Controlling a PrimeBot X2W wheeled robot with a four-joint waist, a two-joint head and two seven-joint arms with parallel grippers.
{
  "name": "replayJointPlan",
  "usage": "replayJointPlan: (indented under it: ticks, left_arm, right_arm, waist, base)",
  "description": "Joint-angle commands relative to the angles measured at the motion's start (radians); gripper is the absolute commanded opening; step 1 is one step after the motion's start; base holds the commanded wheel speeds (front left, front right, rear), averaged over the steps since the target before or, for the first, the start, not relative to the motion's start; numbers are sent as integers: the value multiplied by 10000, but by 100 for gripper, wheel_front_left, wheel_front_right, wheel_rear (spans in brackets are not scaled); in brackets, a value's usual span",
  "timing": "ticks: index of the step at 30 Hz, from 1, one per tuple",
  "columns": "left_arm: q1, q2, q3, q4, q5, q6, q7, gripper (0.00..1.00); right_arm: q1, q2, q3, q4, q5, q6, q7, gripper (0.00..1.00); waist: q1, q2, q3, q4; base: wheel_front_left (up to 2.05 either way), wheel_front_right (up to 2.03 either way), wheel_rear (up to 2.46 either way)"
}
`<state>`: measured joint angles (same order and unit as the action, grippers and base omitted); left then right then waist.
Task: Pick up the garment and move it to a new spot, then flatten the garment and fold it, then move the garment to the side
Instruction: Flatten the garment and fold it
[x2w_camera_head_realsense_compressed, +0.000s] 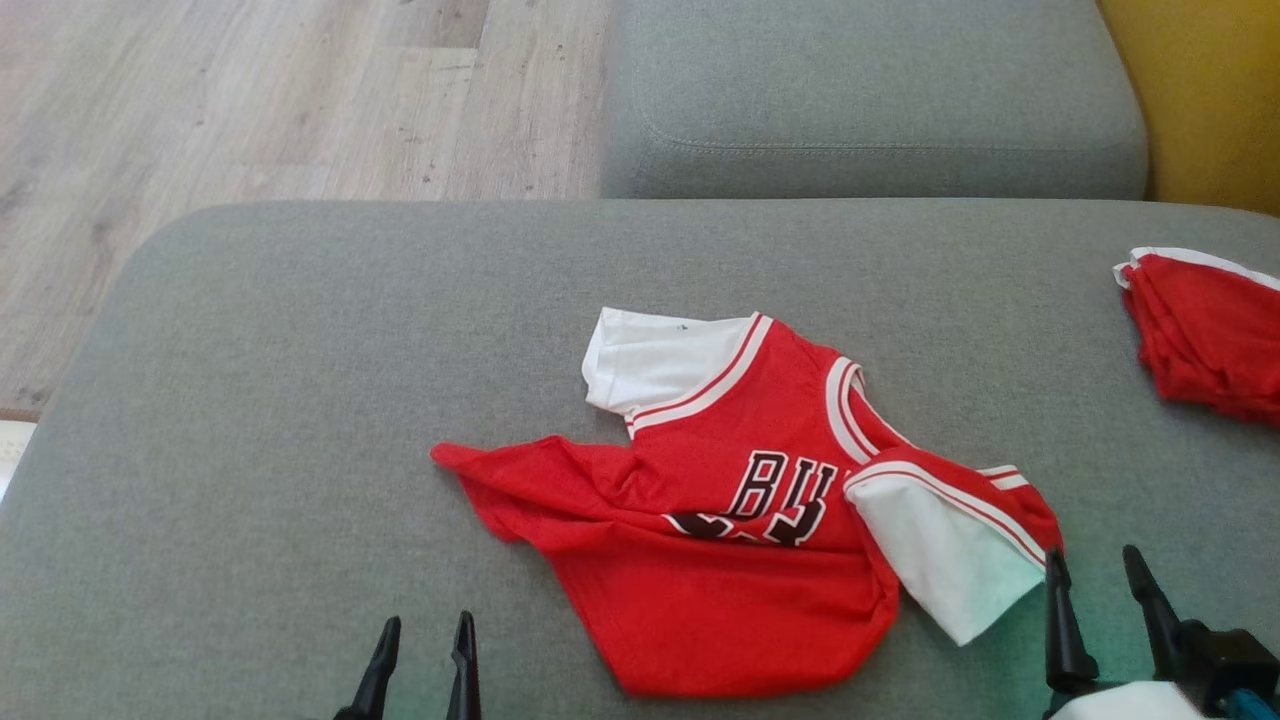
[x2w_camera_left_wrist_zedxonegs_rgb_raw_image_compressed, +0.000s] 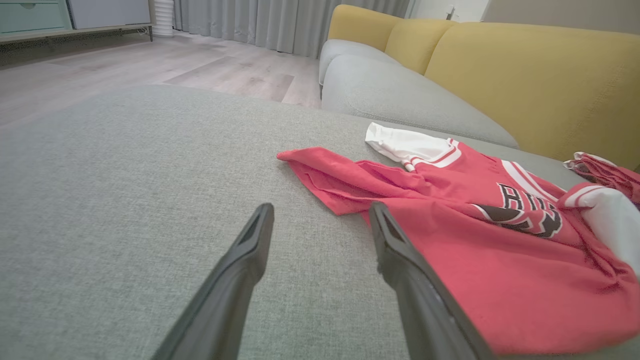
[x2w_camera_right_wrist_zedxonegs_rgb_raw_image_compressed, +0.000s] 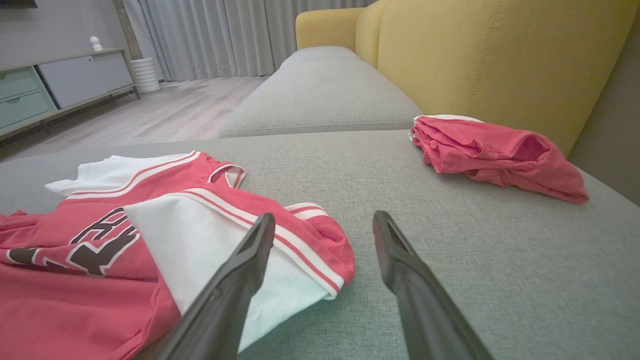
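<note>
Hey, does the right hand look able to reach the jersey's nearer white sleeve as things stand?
Probably yes. The right hand is open, and the white sleeve of the jersey lies right beside it on the grey cushion, with nothing lying between them.

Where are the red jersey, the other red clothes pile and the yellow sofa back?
red jersey (x2w_camera_head_realsense_compressed: 720, 590): head view, red front below the lettering
red clothes pile (x2w_camera_right_wrist_zedxonegs_rgb_raw_image_compressed: 480, 150): right wrist view, its top fold
yellow sofa back (x2w_camera_right_wrist_zedxonegs_rgb_raw_image_compressed: 500, 60): right wrist view, bare cushion face

The dark, long-fingered left gripper (x2w_camera_head_realsense_compressed: 428, 618) and the matching right gripper (x2w_camera_head_realsense_compressed: 1094, 553) both point forward, fingers spread wide, holding nothing.
</note>
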<state>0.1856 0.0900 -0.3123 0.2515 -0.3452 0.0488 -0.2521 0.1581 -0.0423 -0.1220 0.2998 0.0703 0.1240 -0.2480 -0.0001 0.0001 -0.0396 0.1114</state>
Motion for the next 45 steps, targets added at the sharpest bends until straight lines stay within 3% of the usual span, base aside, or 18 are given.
replayJointPlan:
  ticks: [1,7,10,14,17,27,31,32,33,36,39,45]
  left_arm:
    - [-274,-182,498,-272,191,-165,-97,100]
    - [-393,-322,488,-117,255,-529,-97,100]
    - [-667,-367,66,179,13,-845,-97,100]
    - [-1369,-390,-490,831,-589,-945,315,100]
    - [-2017,-394,-870,1304,-1753,-854,766,100]
    - [-4093,-396,-1484,3436,-3291,-345,1482,100]
    - [-4883,-397,-1525,4194,-3896,-575,1415,100]
    - [-5027,-397,-1571,4323,-3990,-685,1391,45]
    - [-5175,-397,-1669,4439,-4017,-834,1395,0]
    - [-5613,-397,-1729,4640,-4197,-1079,1244,0]
    - [-6132,-328,-1543,4794,-4163,-1058,852,0]
    - [-7454,435,-1139,5264,-3697,-416,396,0]
  right_arm:
    - [-119,-80,294,-240,11,67,-137,100]
    - [-207,-80,425,-223,11,67,-137,100]
    - [-284,-80,540,-238,-8,67,-137,100]
    - [-448,-80,716,-291,-38,67,-137,100]
    - [-595,-80,896,-376,-56,67,-137,100]
    - [-1028,-79,1024,-500,-85,67,-137,100]
    - [-1218,-79,1121,-533,-67,67,-137,100]
    - [-1257,-79,1158,-529,-53,67,-137,100]
    - [-1295,-79,1190,-528,-43,67,-137,100]
    - [-1393,-79,1224,-529,0,67,-137,100]
    - [-1461,-79,1220,-552,26,67,-137,100]
    - [-1569,-79,1238,-575,10,67,-137,100]
  waist:
    - [1,-1,-9,-3]
    - [1,-1,22,-71]
    - [1,-1,97,-163]
    - [1,-1,288,-334]
    - [1,-1,549,-525]
    - [1,-1,1403,-1227]
    - [1,-1,1677,-1505]
    - [1,-1,1722,-1569]
    - [1,-1,1762,-1618]
    - [1,-1,1862,-1707]
    - [1,-1,1942,-1748]
    - [1,-1,2074,-1762]
  base:
    - [0,0,0]
    - [0,0,0]
    - [0,0,0]
    - [0,0,0]
    - [0,0,0]
    - [0,0,0]
    - [0,0,0]
    - [0,0,0]
    - [0,0,0]
    - [0,0,0]
    - [0,0,0]
    - [0,0,0]
